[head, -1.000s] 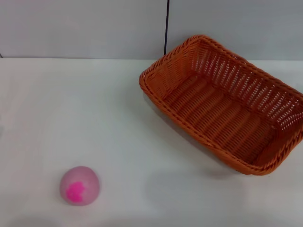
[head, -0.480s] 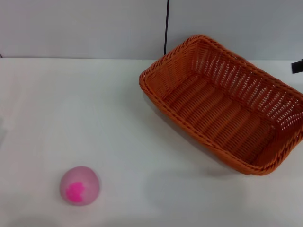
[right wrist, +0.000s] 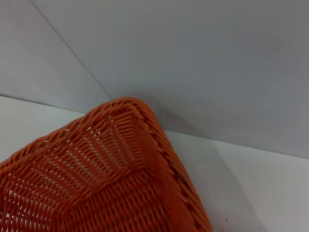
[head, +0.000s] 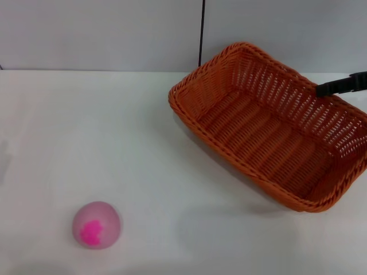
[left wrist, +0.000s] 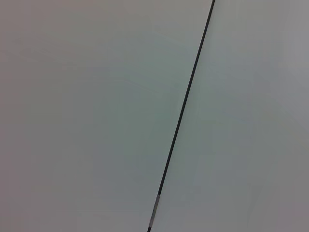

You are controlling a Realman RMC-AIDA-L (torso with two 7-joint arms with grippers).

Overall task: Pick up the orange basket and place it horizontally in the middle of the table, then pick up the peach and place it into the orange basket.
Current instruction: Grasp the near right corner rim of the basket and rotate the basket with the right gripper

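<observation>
The orange basket (head: 272, 126) stands at the right of the white table (head: 114, 126), turned at a slant, open side up and with nothing in it. One of its braided corners (right wrist: 140, 145) shows at the lower left of the right wrist view. The peach (head: 96, 224), pale pink with a magenta blotch, lies near the front left of the table, far from the basket. My right gripper (head: 343, 85) reaches in from the right edge as a dark bar over the basket's far long rim. The left gripper is out of view.
A grey wall (head: 103, 34) with a thin black vertical seam (head: 201, 31) runs behind the table. The left wrist view holds only that wall (left wrist: 96, 96) and the seam (left wrist: 183, 111). Bare tabletop lies between the peach and the basket.
My right gripper has come farther in from the right edge, now over the basket's far rim. Basket and peach have not moved.
</observation>
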